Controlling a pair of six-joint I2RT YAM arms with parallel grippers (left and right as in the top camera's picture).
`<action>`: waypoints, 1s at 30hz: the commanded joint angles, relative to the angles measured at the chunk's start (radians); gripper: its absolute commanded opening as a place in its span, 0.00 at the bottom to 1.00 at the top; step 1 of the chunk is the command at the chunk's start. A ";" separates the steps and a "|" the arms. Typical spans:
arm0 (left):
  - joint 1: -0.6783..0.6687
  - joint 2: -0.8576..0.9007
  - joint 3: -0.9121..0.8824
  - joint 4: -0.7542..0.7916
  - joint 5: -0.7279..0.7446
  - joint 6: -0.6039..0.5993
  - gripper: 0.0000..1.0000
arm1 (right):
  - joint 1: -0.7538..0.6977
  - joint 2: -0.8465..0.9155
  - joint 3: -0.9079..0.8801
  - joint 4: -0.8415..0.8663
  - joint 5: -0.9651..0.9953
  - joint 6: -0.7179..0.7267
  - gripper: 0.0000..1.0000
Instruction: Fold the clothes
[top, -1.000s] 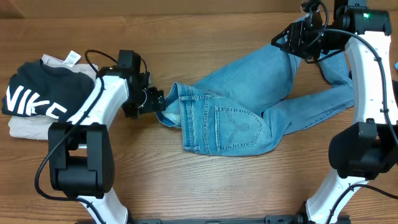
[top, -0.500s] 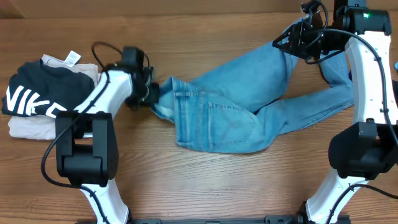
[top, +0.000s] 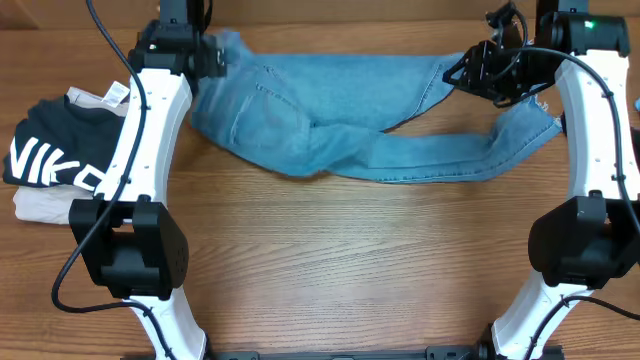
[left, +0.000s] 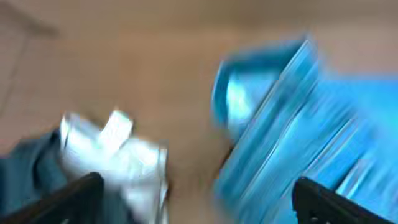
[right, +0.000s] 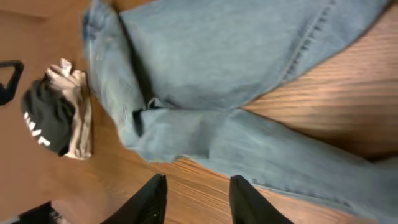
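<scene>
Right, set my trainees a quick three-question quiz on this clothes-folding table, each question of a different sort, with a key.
1. True or false: the jeans lie folded in a neat square stack.
2. Multiple choice: the black NIKE top rests on A) a beige garment, B) the jeans, C) a plastic tray.
3. Short answer: is that pile on the robot's left or its right?

Key: 1 false, the jeans are spread out lengthwise across the far part of the table. 2 A. 3 left.
</scene>
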 joint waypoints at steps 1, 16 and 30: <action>0.006 0.013 0.005 -0.168 0.042 -0.030 1.00 | 0.001 -0.023 0.013 -0.039 0.121 0.002 0.52; 0.107 0.023 -0.377 0.114 0.210 -0.303 0.98 | 0.001 -0.011 -0.224 -0.043 0.178 0.057 0.57; 0.094 0.163 -0.398 0.317 0.406 -0.128 0.16 | 0.001 -0.011 -0.224 -0.061 0.163 0.059 0.50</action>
